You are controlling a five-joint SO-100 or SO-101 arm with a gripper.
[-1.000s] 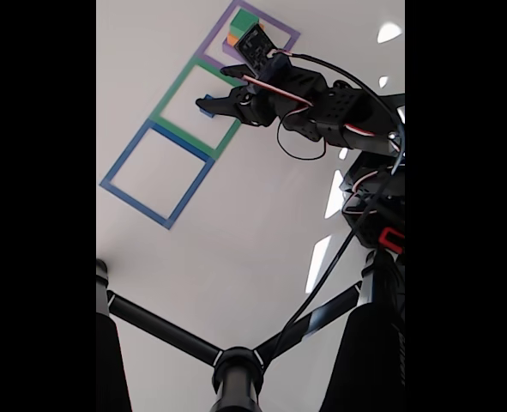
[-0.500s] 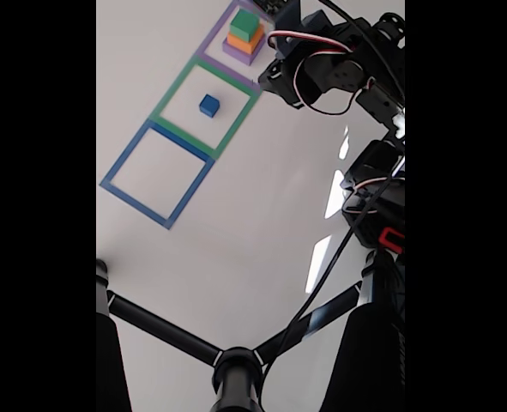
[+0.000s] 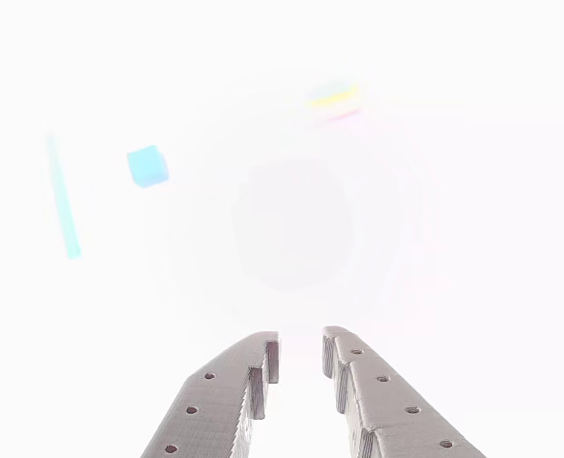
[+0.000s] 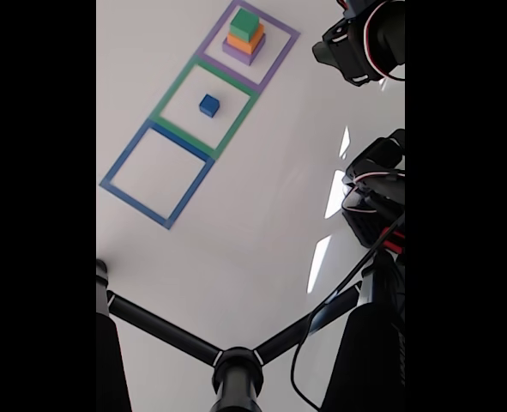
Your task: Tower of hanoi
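In the fixed view, the small blue block (image 4: 208,105) lies alone inside the green taped square. The green block (image 4: 245,24) tops the orange block (image 4: 245,39) and the purple block (image 4: 240,51), stacked inside the purple taped square. The arm (image 4: 365,39) is raised at the upper right, away from all blocks. The washed-out other view shows my gripper (image 3: 299,345) at the bottom edge, fingers slightly apart with nothing between them. There the blue block (image 3: 148,165) sits far off at upper left, and the stack (image 3: 334,98) is a faint smear.
A blue taped square (image 4: 157,173) lies bare below the green one. The arm's base and cables (image 4: 377,206) stand at the right edge. A black stand with branching legs (image 4: 236,365) crosses the bottom of the fixed view.
The arm has pulled back up and to the right from over the green taped square. The blue block stays on the table inside that square.
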